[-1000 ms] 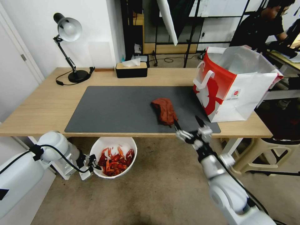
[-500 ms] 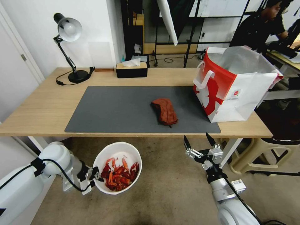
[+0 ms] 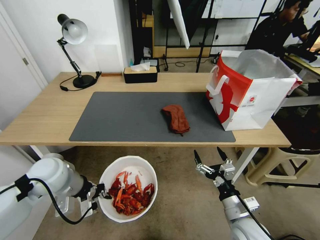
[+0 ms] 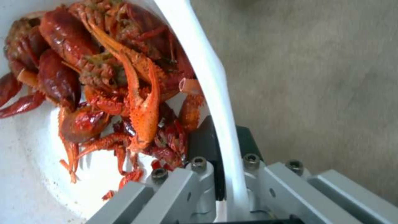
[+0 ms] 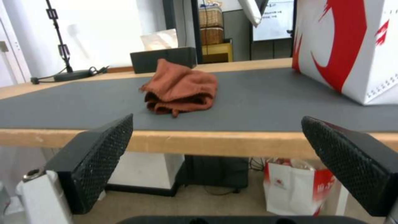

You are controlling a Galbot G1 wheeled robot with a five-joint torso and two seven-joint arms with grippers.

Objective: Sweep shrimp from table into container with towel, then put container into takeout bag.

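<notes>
So the left gripper [image 3: 96, 196], clamped on the rim of the container [image 3: 110, 208], has pulled it higher and further out from under the table [image 3: 43, 113], with all the shrimp [image 3: 131, 196] inside. The right gripper [image 3: 210, 160] has backed off below the table edge, jaws spread wide and empty, leaving the towel [image 3: 176, 118] up beyond it on the mat [image 3: 126, 116]. Sweeping looks done, so next is the takeout bag [image 3: 250, 90], up and right of that claw.

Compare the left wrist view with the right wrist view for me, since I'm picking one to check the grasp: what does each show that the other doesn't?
Left wrist alone: the left gripper clamped on the container rim, with the shrimp heaped inside. Right wrist alone: the right gripper open below the table edge, the towel on the mat, the takeout bag, the tissue box. Shared: the beige floor.
</notes>
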